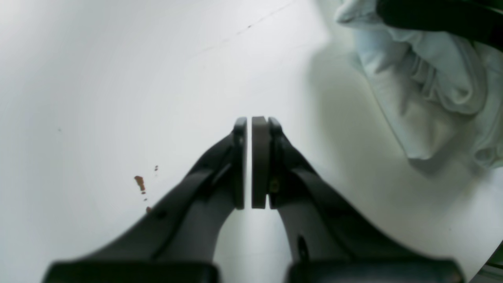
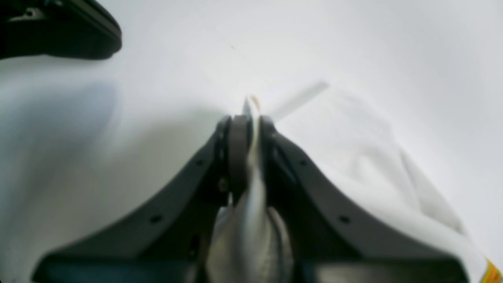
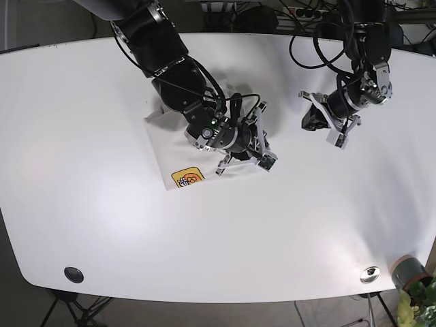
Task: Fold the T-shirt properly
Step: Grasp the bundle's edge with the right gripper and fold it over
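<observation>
Between the right tool's [image 2: 246, 122] clenched jaws sits T-shirt [image 2: 377, 177] fabric; left tool [image 1: 249, 125] clenched, empty.

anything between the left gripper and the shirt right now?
Nothing visible. The left gripper is shut and empty over bare table, with the T-shirt off to its right across open tabletop. The right gripper already pinches shirt fabric. In the base view only bare table lies between the left arm and the shirt.
</observation>
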